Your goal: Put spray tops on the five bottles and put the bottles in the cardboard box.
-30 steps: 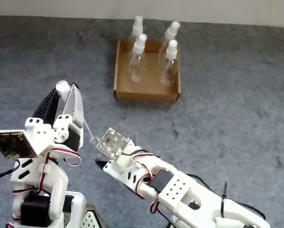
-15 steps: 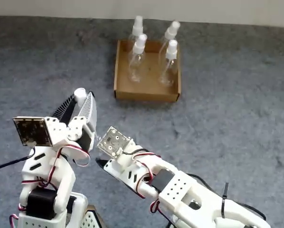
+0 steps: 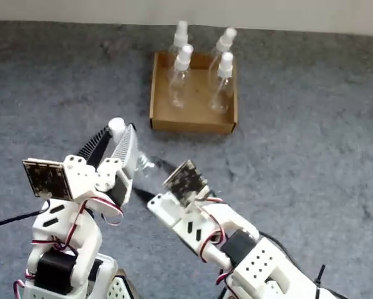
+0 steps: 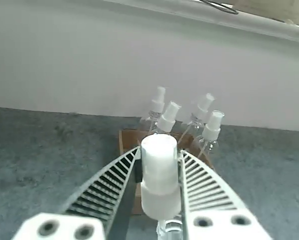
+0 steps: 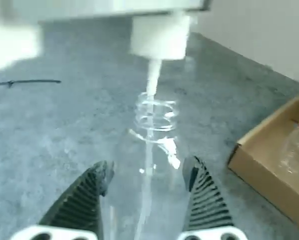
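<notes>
My left end effector (image 4: 159,152) grips the spray top (image 4: 159,175), my right end effector (image 5: 147,172) the bottle (image 5: 145,200). The top's tube runs into the bottle neck, axes in line.

1. This is a robotics test setup in a lab or hobby workroom; which of the two cannot be told.
2. Grey felt-like matting covers the tabletop (image 3: 317,137), and a plain white wall (image 3: 299,11) runs along 12 o'clock.
3. Two white plastic arms (image 3: 65,243) with bare wiring (image 3: 206,242) and exposed circuit boards (image 3: 46,179) stand at 5 to 7 o'clock, facing a cardboard box (image 3: 193,123).
</notes>
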Motion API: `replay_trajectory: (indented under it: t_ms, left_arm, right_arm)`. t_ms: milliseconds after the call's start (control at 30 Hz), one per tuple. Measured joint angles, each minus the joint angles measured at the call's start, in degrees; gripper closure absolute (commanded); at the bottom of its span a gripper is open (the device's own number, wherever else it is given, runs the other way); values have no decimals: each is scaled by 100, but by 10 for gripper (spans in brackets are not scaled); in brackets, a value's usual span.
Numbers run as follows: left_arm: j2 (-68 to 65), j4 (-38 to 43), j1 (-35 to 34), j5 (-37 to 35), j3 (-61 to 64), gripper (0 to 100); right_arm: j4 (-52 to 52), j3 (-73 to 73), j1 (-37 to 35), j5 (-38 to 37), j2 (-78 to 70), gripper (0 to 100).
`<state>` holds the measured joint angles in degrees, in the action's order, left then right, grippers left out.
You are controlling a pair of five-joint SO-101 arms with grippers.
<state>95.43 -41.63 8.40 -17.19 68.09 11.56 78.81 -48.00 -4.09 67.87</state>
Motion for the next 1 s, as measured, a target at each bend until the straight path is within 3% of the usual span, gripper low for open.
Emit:
replay_trajectory:
  t_ms: [267, 467, 633, 1000]
  left_arm:
    - [0, 9, 668, 571, 281, 996]
    - [9, 9, 695, 607, 299, 986]
    - [9, 9, 703, 607, 299, 873]
    - [35, -387, 721, 1002, 44, 871]
  right_arm:
    - [9, 9, 167, 70, 70, 995]
    - [9, 9, 167, 79, 70, 995]
    - [9, 9, 167, 79, 70, 995]
    - [0, 0, 176, 88, 114, 995]
